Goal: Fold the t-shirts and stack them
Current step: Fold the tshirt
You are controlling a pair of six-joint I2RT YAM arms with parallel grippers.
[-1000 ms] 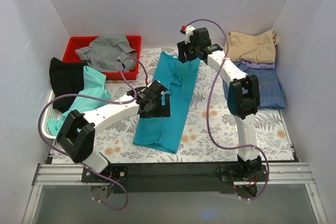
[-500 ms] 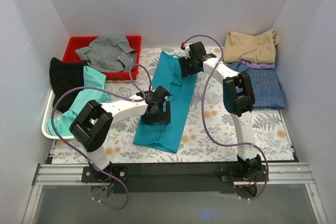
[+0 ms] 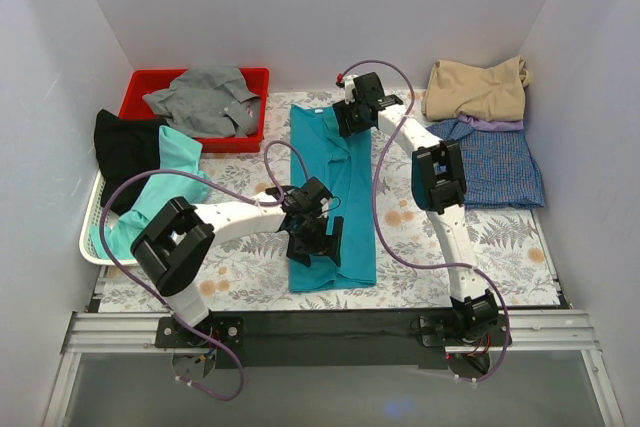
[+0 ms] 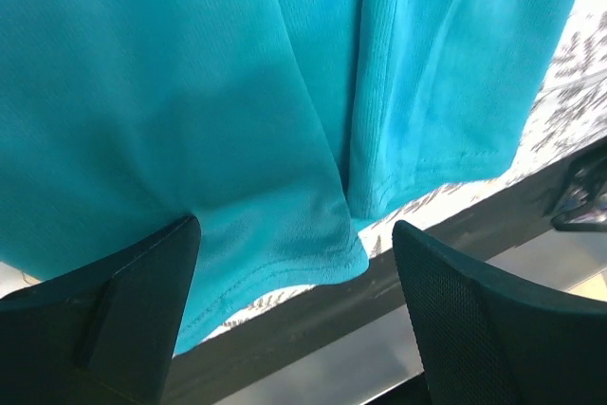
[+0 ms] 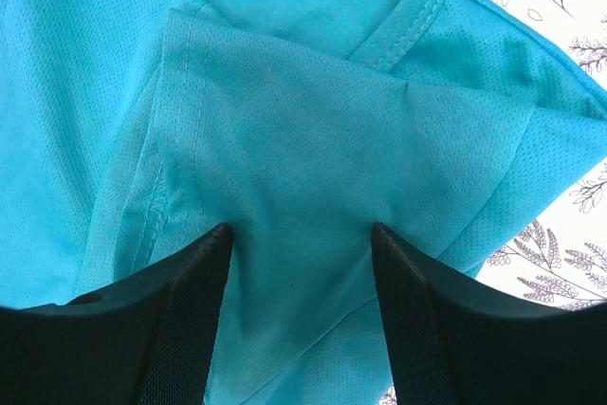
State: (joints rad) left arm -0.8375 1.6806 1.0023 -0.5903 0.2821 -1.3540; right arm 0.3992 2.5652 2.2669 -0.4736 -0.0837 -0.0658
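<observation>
Teal t-shirt runs lengthwise mid-frame. Left gripper at the bottom hem and right gripper at the collar are both spread apart, so I'd pinch evenly, then fold.

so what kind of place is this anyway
Most likely a robotics lab test cell: plain white walls box in the table, a left arm and right arm are bolted at its near edge, and a teal t-shirt lies on it.

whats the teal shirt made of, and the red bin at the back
The teal shirt looks like synthetic sports mesh: fine pinholes and a faint sheen show close up. The red bin looks like rigid moulded plastic, smooth with straight walls, though that is less sure.
</observation>
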